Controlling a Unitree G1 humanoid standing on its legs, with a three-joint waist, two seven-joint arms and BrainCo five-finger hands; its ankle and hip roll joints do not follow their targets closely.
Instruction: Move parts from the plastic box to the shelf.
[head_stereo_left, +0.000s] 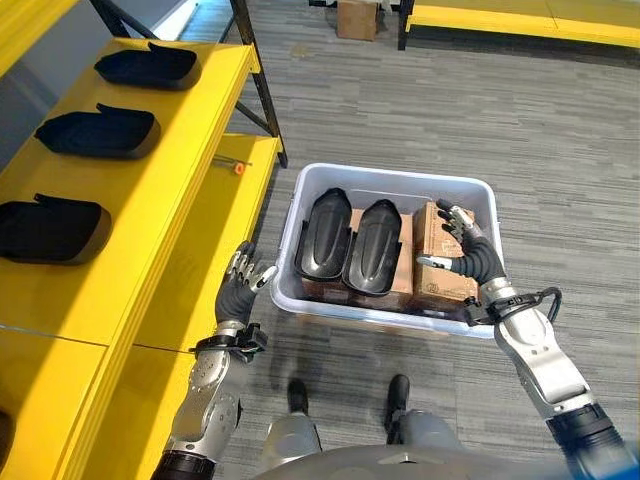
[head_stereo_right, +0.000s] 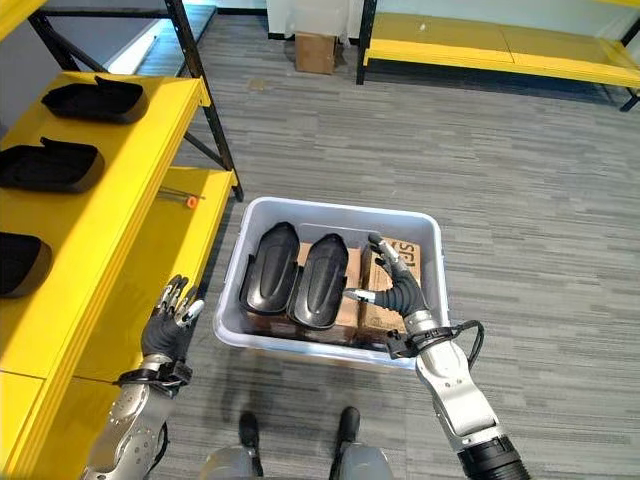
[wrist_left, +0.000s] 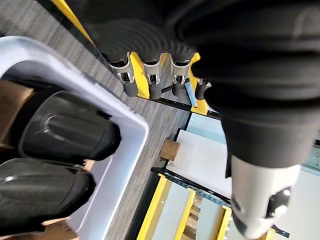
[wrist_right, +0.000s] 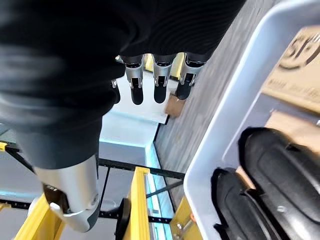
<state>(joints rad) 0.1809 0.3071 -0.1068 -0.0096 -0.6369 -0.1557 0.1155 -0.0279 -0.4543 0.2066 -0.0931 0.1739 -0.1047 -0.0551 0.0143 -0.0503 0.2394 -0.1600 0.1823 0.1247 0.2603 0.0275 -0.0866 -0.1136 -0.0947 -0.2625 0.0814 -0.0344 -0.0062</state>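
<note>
Plastic box (head_stereo_left: 470, 185): pale grey plastic, smooth, slight sheen. Two parts (head_stereo_left: 350, 243) inside: black moulded plastic, glossy with soft highlights. Cartons (head_stereo_left: 436, 232) beside them: brown matt cardboard. Shelf (head_stereo_left: 190, 150): yellow painted boards, smooth satin; black metal uprights. Floor (head_stereo_left: 420, 110): grey, ribbed, matt carpet.

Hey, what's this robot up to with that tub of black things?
It is moving black moulded parts from the pale plastic box on the floor to the yellow shelf on its left. At least four parts already lie on the shelf and two more stand side by side in the box, next to some cardboard boxes. Right now neither hand holds anything: the right hand hovers open over the box's right side, and the left hand is open between the box and the shelf.
</note>
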